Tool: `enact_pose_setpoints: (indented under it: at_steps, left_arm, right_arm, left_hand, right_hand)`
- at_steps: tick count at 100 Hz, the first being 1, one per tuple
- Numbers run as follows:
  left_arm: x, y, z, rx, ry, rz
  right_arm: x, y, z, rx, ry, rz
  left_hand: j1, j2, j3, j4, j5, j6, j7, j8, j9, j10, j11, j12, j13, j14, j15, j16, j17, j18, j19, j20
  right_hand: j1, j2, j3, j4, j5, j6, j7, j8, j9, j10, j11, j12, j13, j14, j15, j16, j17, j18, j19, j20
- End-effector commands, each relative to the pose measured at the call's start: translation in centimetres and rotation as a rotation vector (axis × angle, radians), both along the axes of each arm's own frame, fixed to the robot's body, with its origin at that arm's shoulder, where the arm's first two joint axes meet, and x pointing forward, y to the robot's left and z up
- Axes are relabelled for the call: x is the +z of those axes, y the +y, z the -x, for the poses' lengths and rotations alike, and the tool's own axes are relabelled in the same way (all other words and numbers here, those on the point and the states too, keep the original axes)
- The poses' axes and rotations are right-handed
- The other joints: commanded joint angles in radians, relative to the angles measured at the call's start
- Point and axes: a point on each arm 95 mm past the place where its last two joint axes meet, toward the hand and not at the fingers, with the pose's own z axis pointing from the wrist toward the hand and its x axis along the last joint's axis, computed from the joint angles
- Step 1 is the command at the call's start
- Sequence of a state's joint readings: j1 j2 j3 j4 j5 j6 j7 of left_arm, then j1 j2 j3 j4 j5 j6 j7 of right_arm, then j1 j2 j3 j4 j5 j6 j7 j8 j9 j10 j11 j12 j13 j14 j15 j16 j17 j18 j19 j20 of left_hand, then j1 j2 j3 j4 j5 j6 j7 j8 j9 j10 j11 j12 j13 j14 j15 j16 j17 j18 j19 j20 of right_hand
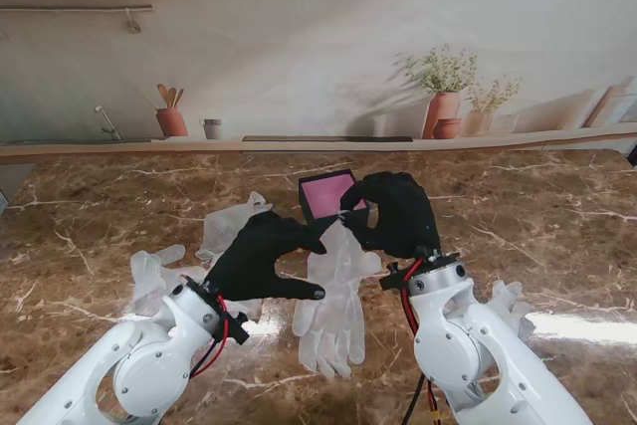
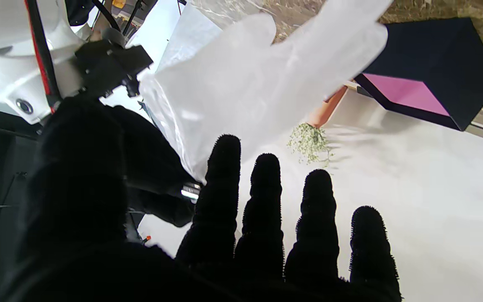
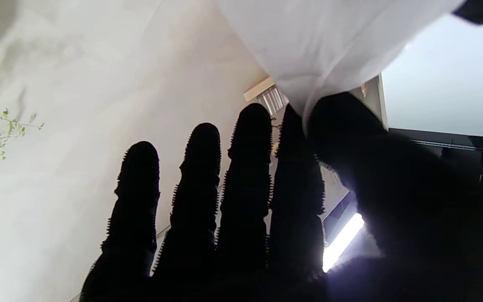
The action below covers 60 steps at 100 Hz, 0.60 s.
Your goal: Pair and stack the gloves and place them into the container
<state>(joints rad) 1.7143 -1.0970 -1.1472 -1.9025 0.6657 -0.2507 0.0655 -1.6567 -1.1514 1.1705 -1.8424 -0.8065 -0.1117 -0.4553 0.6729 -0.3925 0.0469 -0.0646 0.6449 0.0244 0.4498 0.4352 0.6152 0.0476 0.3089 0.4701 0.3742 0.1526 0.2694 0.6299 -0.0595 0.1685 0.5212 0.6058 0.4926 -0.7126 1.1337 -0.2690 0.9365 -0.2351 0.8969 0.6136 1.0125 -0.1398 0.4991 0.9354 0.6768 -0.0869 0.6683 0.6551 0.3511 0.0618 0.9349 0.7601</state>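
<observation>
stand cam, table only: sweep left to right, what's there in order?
Crumpled glove at the left edge → left hand → held glove hanging between the hands → right hand → glove by the right arm. Container and the far-left glove overlap these, so skipped.

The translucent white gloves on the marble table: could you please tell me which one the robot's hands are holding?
The translucent white glove in the middle, hanging between both hands with its fingers toward me. The right hand pinches its cuff; the others lie flat, untouched, at either side.

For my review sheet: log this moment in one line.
right hand: pinching glove | left hand: at cuff, grip unclear | container: no gloves
</observation>
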Motion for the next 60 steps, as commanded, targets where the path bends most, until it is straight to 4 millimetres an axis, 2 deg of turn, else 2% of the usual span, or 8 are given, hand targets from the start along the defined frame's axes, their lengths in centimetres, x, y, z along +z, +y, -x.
enact_pose_setpoints:
  at_steps: [1,8,15,32,46,53,60]
  left_arm:
    - [-1.1,-0.3,0.5,-0.006,0.032,-0.01]
    - [-1.5,-0.8,0.6,-0.011,0.041,-0.012]
    - [-1.7,-1.1,0.6,-0.006,0.042,-0.01]
    - [-1.9,-2.0,0.6,0.017,0.05,-0.002]
    - [-2.0,-2.8,0.3,0.068,0.039,0.036]
    - [-2.0,-3.1,0.2,0.094,0.017,0.048]
    - [-2.1,-3.2,0.1,0.115,-0.001,0.06]
  right_arm:
    - [-0.1,0.5,0.0,-0.001,0.021,-0.025]
    - [-0.1,0.6,0.0,-0.004,0.019,-0.035]
    - [-0.1,0.9,0.1,-0.007,0.017,-0.043]
    - [-0.2,1.4,0.2,-0.021,0.01,-0.06]
    - [-0.5,1.8,0.3,-0.023,0.014,-0.067]
    - [-0.7,1.9,0.4,-0.025,0.016,-0.066]
    - [-0.8,1.9,0.4,-0.028,0.017,-0.065]
  left_hand:
    - [0.009,0.019,-0.045,0.028,-0.007,0.024,-0.072,-0.062,-0.052,-0.016,-0.049,-0.034,-0.046,-0.009,-0.043,-0.024,-0.02,-0.002,-0.048,0.022]
    - [0.005,0.019,-0.056,0.031,-0.038,0.044,-0.145,-0.121,-0.087,-0.012,-0.069,-0.064,-0.066,-0.018,-0.057,-0.033,-0.022,-0.008,-0.074,0.033]
    - [-0.01,0.014,-0.062,0.03,-0.06,0.055,-0.163,-0.135,-0.106,-0.006,-0.074,-0.07,-0.079,-0.019,-0.063,-0.035,-0.026,-0.01,-0.083,0.037]
    - [-0.055,0.026,-0.07,0.029,-0.055,0.053,-0.167,-0.141,-0.103,-0.007,-0.068,-0.073,-0.077,-0.021,-0.066,-0.036,-0.027,-0.006,-0.089,0.05]
    - [-0.057,0.041,-0.062,0.029,-0.033,0.039,-0.122,-0.111,-0.066,-0.003,-0.049,-0.066,-0.046,-0.007,-0.049,-0.023,-0.024,0.005,-0.072,0.076]
    - [-0.017,0.052,-0.059,0.027,-0.01,0.02,-0.058,-0.063,-0.028,-0.003,-0.03,-0.053,-0.019,0.004,-0.03,-0.004,-0.022,0.01,-0.049,0.097]
    - [0.1,0.082,-0.034,0.028,0.026,-0.026,0.041,0.008,0.028,-0.007,-0.004,-0.037,0.019,0.016,-0.004,0.017,-0.02,0.015,-0.008,0.117]
  right_hand:
    - [0.031,0.019,0.047,-0.024,0.041,-0.002,0.06,0.013,0.016,0.002,0.011,0.021,0.021,0.01,0.014,0.021,0.0,0.001,0.03,0.026]
    - [0.032,0.018,0.046,-0.024,0.041,-0.002,0.061,0.011,0.017,0.003,0.013,0.022,0.024,0.01,0.018,0.024,0.001,0.003,0.035,0.026]
    - [0.032,0.017,0.046,-0.024,0.041,0.001,0.061,0.009,0.018,0.004,0.014,0.022,0.027,0.012,0.023,0.027,0.003,0.003,0.039,0.025]
    - [0.033,0.013,0.046,-0.022,0.042,0.005,0.063,0.004,0.021,0.007,0.018,0.023,0.03,0.012,0.03,0.032,0.002,0.006,0.045,0.022]
    - [0.033,0.001,0.05,-0.02,0.047,0.013,0.064,-0.006,0.031,0.012,0.027,0.025,0.04,0.017,0.041,0.038,0.008,0.013,0.054,0.02]
    - [0.031,-0.007,0.053,-0.018,0.051,0.018,0.066,-0.014,0.037,0.014,0.03,0.024,0.047,0.018,0.046,0.041,0.013,0.016,0.06,0.02]
    - [0.03,-0.012,0.058,-0.016,0.053,0.022,0.07,-0.019,0.039,0.015,0.033,0.023,0.049,0.02,0.047,0.043,0.015,0.018,0.064,0.018]
